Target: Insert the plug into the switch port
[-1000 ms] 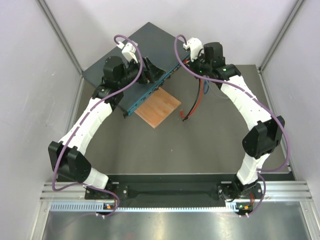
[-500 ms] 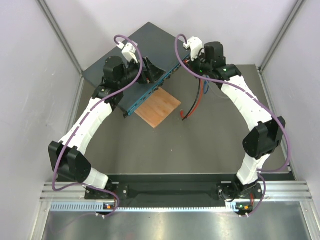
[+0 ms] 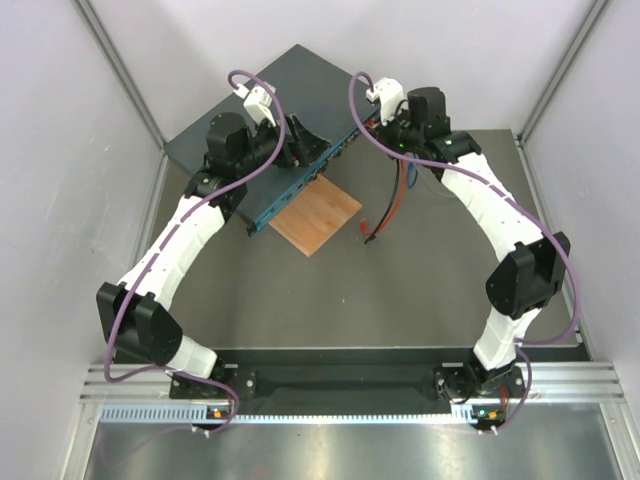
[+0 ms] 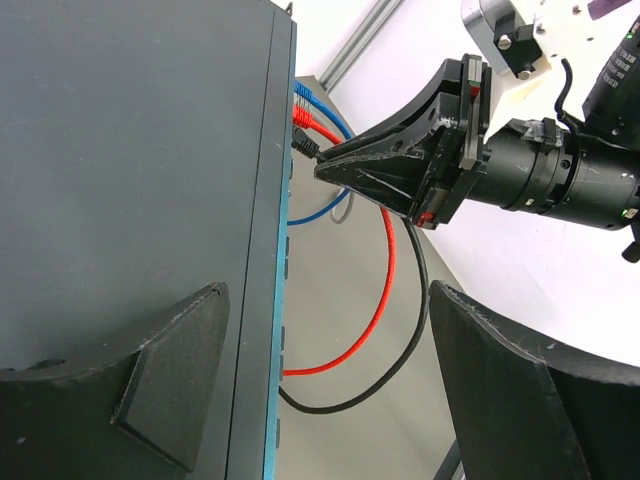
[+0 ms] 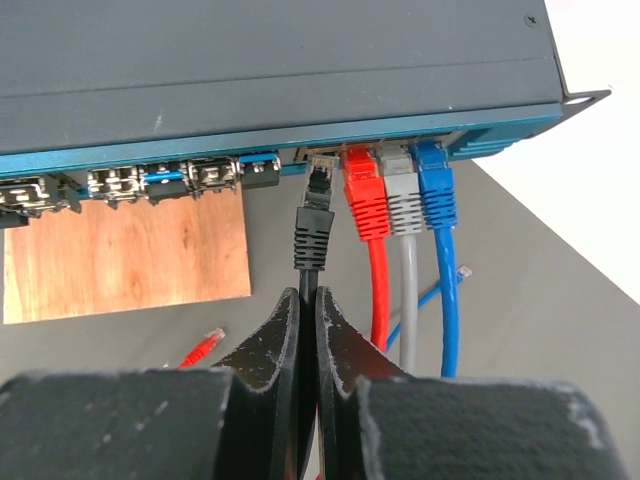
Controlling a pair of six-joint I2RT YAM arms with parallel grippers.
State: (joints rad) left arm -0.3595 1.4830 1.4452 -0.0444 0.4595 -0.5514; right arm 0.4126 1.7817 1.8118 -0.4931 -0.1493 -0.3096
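My right tool (image 5: 308, 300) clamps the black plug (image 5: 314, 228), nose at the free port (image 5: 322, 157). Left tool (image 4: 328, 295), spread, straddles the switch (image 4: 130, 150) edge, presumably bracing it.

Red plug (image 5: 366, 195) adj. to free port (image 5: 323, 157)

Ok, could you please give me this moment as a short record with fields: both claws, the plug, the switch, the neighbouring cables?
switch: teal port edge faces the right claw
right claw: shut on the black plug, gripping just behind its boot
black plug: lined up with the port left of the red plug, tip at the mouth, not seated
left claw: open, one finger over the switch top, the other beyond the front edge
plugged in: red plug, grey plug, blue plug
wooden board: below the port edge
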